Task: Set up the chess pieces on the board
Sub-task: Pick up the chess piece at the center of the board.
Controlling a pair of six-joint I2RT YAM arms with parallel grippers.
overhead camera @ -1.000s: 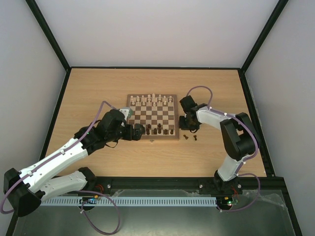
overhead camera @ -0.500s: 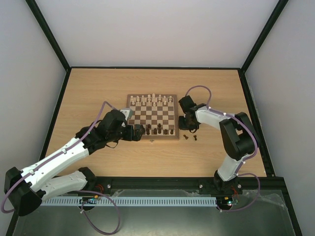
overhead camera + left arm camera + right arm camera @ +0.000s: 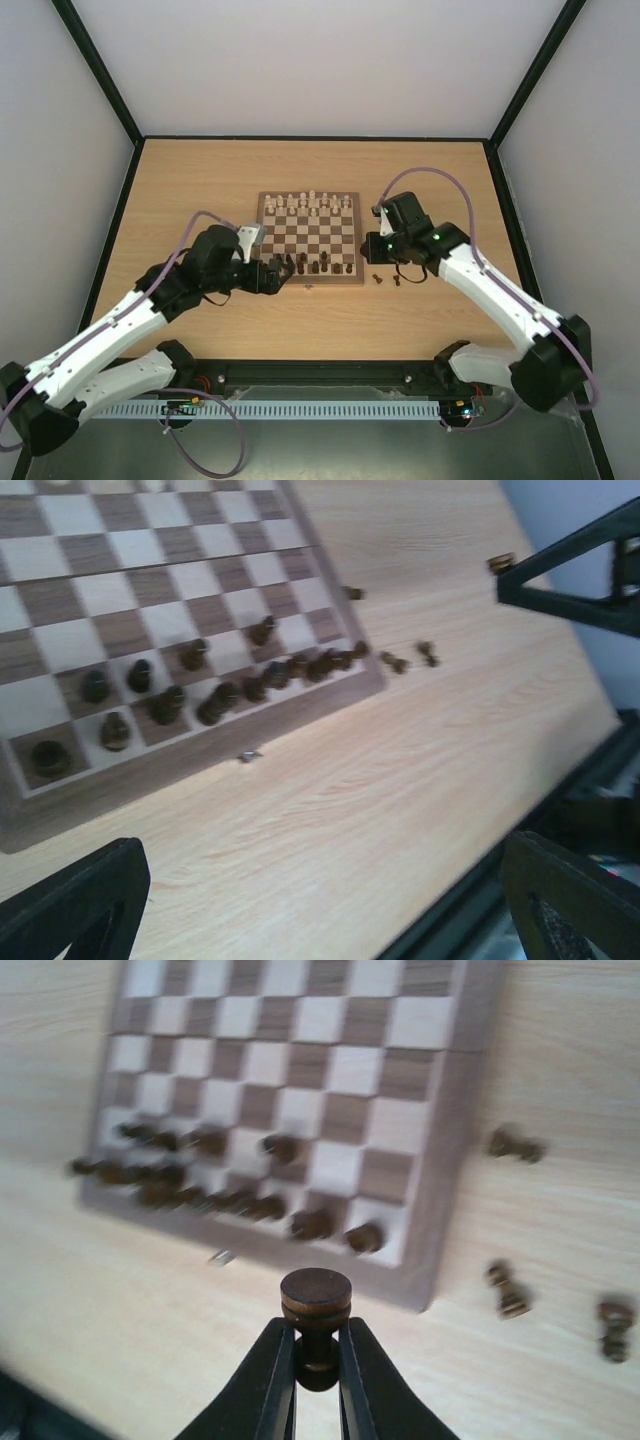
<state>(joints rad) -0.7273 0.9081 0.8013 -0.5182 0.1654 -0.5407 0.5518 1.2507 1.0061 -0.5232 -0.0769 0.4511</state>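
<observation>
My right gripper (image 3: 316, 1348) is shut on a dark chess piece (image 3: 316, 1300), holding it by the stem above the table just before the board's (image 3: 440, 1210) near right corner. In the top view that gripper (image 3: 383, 248) hangs beside the board's (image 3: 340, 281) right edge. Several dark chess pieces (image 3: 322, 265) stand in the board's near rows. Three dark pieces (image 3: 508, 1290) lie loose on the table right of the board, two showing from above (image 3: 388, 280). My left gripper (image 3: 283, 268) is open over bare table at the board's near left corner, its fingers (image 3: 80, 900) wide apart.
Pale chessmen (image 3: 308, 203) fill the board's far rows. A small metal latch (image 3: 249, 755) sticks out of the board's near edge. A black frame rail (image 3: 320, 375) runs along the table's front, with walls on the other three sides.
My right gripper has closed on a dark piece and risen from the table beside the board, and its arm has swung out to the right. The left arm has drawn back slightly.
</observation>
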